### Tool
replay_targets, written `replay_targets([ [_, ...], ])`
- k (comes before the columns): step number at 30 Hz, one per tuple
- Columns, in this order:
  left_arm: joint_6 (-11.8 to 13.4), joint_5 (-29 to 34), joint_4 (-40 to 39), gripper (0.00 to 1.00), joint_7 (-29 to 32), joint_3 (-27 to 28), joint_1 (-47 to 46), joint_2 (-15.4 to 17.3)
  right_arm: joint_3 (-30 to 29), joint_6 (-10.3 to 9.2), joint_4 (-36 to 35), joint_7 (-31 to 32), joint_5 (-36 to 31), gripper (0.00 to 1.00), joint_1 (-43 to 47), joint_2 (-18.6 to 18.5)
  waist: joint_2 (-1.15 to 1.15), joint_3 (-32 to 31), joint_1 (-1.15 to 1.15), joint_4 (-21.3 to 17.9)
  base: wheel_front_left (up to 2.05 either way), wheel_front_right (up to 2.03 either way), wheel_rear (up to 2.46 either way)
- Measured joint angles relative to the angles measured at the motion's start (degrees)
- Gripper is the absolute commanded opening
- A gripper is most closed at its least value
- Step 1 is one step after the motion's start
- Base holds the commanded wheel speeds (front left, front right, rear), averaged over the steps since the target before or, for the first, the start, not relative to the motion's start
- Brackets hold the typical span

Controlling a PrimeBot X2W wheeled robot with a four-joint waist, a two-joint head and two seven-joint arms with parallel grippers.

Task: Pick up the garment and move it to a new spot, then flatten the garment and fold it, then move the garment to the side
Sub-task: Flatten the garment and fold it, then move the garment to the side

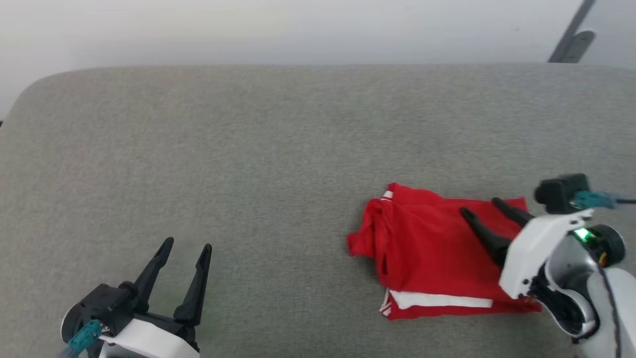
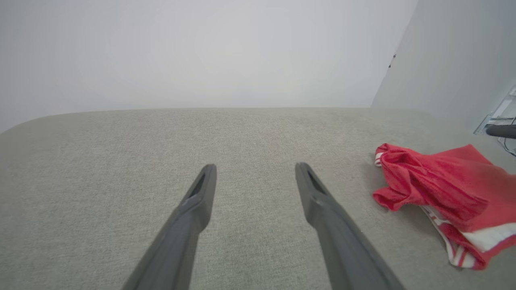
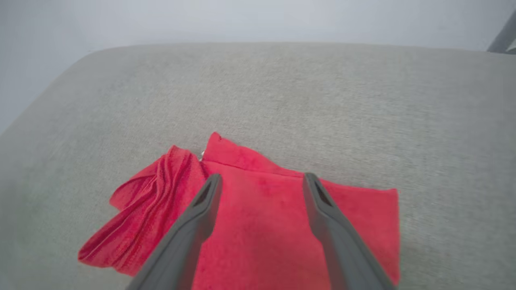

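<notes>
Red soft fabric makes up the garment (image 1: pixel 427 253), a short-sleeved shirt lying in a rough, compact fold on the right part of the grey upholstered surface (image 1: pixel 248 149). A white sleeve band (image 1: pixel 437 300) shows along its near edge, with striped trim at the corner beside it. Its left side is bunched into loose ridges (image 3: pixel 153 201), while the top layer toward the right lies fairly smooth.

It looks light and limp, so it would probably sag and come unfolded if lifted by one point, and a pinch on the top layer alone may peel that layer away from the rest. A grip that takes all layers at an edge or corner, such as the right-hand edge or the near hem by the white band, seems the safer hold. Sliding it may drag on the textured upholstery and rumple the fold.

The right gripper (image 1: pixel 480 206) sits over the shirt's right half with its two dark fingers spread apart and nothing between them. The tips do not touch the cloth. The left gripper (image 1: pixel 188 244) is well apart from the shirt at the near left, fingers also spread, over bare upholstery. A pale wall (image 2: pixel 201 52) rises behind.
</notes>
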Motion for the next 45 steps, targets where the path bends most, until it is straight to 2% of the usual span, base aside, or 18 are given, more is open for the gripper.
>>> replay_targets([
  [7, 0.0, -1.7, 1.4, 1.00, 0.0, 1.8, 0.9, -1.8, -1.3, 0.00, 6.2, -15.6, 2.0, 1.00, 0.9, -2.5, 0.00, -2.0, 0.00, -3.3, 0.00, 0.00, 0.00],
  [12, 0.0, -3.4, 2.1, 1.00, 0.0, 4.9, 1.7, -3.3, -2.2, 0.00, 9.9, -27.8, 2.0, 1.00, 1.1, -1.9, 0.00, -3.5, 0.00, -5.1, 0.00, 0.00, 0.00],
  [15, 0.0, -3.6, 2.7, 1.00, 0.0, 6.6, 2.7, -3.7, -2.2, 0.00, 11.2, -34.3, -0.9, 1.00, 1.4, -2.0, 0.00, -4.4, 0.00, -6.0, 0.00, 0.00, 0.00],
  [18, 0.0, -3.3, 2.8, 1.00, 0.0, 7.7, 3.4, -3.8, -2.3, 0.00, 12.2, -37.9, -3.8, 1.00, 2.5, -1.7, 0.00, -5.3, 0.00, -6.5, 0.00, 0.00, 0.00],
  [27, 0.0, -1.6, 1.7, 1.00, 0.0, 9.9, 7.7, -3.6, -5.0, 0.00, 9.5, -40.3, -8.1, 1.00, 8.3, 0.3, 0.00, -7.1, 0.00, -6.8, 0.00, 0.00, 0.00],
  [37, 0.0, 0.4, -2.6, 1.00, 0.0, 13.1, 14.1, -4.5, -12.7, 0.00, 0.7, -40.5, -11.5, 1.00, 18.0, 2.5, 0.00, -7.1, 0.00, -5.7, 0.00, 0.00, 0.00],
  [45, 0.0, 0.5, -5.0, 1.00, 0.0, 13.6, 15.4, -4.8, -15.2, 0.00, -3.7, -38.8, -12.9, 1.00, 20.9, 4.9, 0.00, -6.1, 0.00, -5.5, 0.00, 0.00, 0.00],
])
